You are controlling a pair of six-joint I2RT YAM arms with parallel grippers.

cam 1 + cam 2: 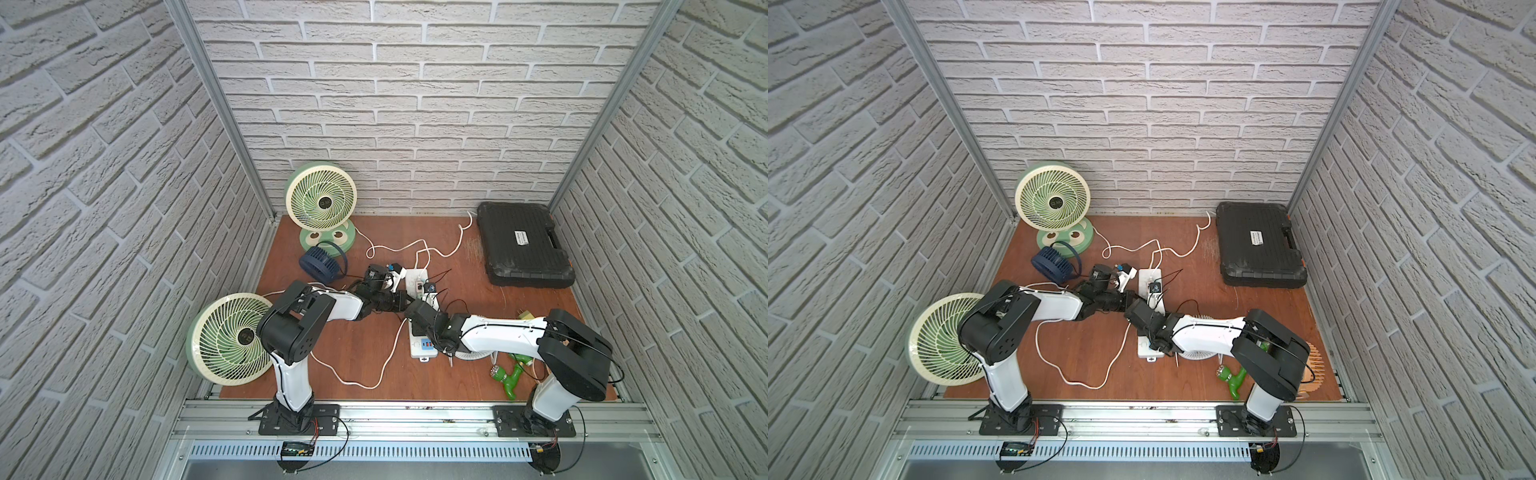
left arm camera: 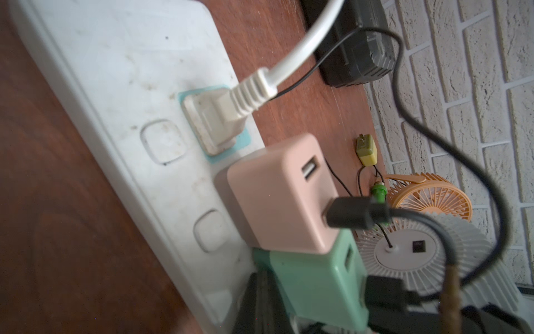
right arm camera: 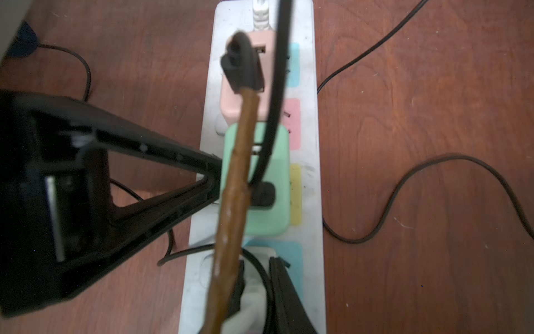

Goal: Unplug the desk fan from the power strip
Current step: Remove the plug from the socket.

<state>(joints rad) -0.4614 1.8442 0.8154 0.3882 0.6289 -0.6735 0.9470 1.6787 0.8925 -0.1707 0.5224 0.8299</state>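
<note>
On the wooden table (image 1: 353, 347) the power strip (image 3: 313, 121) lies about mid-surface (it runs front to back in both top views). My right claw (image 3: 258, 271) is clamped around a white plug (image 3: 250, 297) at the strip's blue socket. My left claw (image 3: 214, 175) is fully closed too, gripping nothing I can make out, its tip pressed against the side of the green charger (image 3: 268, 215) plugged in beside it.

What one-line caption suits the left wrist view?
White plug, pink adapter and green adapter sit in a white power strip.
</note>
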